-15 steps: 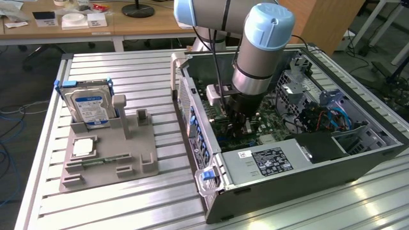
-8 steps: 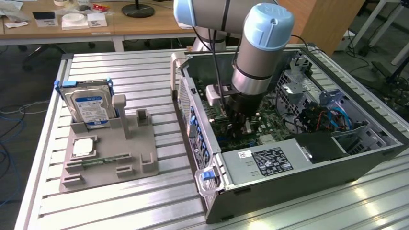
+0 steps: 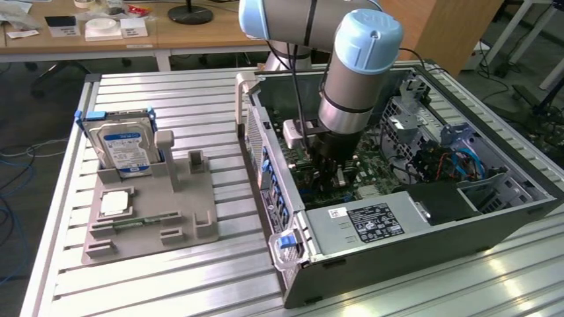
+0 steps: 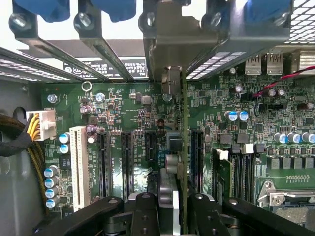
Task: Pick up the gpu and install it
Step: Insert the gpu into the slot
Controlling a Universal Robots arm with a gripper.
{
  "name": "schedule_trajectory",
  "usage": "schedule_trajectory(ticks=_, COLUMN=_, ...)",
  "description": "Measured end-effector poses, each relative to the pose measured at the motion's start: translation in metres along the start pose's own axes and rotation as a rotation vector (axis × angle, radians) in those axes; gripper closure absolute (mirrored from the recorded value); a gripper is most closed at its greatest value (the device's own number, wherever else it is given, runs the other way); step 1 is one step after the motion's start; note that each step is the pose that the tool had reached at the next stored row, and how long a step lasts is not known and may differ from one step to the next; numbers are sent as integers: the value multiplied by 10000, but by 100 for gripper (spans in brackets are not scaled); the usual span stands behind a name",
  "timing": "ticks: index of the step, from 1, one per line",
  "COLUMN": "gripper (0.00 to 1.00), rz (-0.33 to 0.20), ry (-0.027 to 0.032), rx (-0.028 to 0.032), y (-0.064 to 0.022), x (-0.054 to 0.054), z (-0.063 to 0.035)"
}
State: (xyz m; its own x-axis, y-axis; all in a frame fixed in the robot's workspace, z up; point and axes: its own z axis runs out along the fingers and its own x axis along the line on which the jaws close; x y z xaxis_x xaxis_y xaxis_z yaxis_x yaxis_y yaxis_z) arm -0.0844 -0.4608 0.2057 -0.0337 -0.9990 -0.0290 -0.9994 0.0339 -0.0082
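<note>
In the wrist view the gripper (image 4: 173, 209) is seen nearest, its two black fingers (image 4: 145, 211) closed on the gpu (image 4: 183, 147), which is held edge-on as a thin vertical card between them. The card's silvery end bracket (image 4: 167, 49) reaches the rear slot openings of the case, where blue retaining clips (image 4: 113, 9) are lined up. Below the card the green motherboard (image 4: 128, 113) is visible, with black expansion slots (image 4: 104, 162) and a white slot (image 4: 78, 164) running parallel to it. Whether the card edge is seated in a slot cannot be told.

In the exterior view the arm (image 3: 352, 86) is lowered into the open computer case (image 3: 423, 218), the gripper (image 3: 335, 173) just above the board. The grey power supply (image 3: 374, 221) is seen at the near side of the case.

Farther off, at the exterior view's left, a grey parts holder (image 3: 150, 211) rests on the slatted aluminium table (image 3: 176, 284). A silver hard drive (image 3: 123, 148) with a blue-white label stands upright in it; a green memory stick (image 3: 132, 223) lies flat near its front.
</note>
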Motion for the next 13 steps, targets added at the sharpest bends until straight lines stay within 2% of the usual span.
schedule_trajectory(ticks=10, gripper=72, rz=-1, ry=-4, rx=35, y=6, x=0, z=-1)
schedule_trajectory(ticks=11, gripper=71, rz=0, ry=-25, rx=43, y=5, x=-3, z=5)
schedule_trajectory(ticks=12, gripper=71, rz=-1, ry=-17, rx=40, y=5, x=-2, z=5)
schedule_trajectory(ticks=13, gripper=65, rz=0, ry=-14, rx=39, y=6, x=-2, z=3)
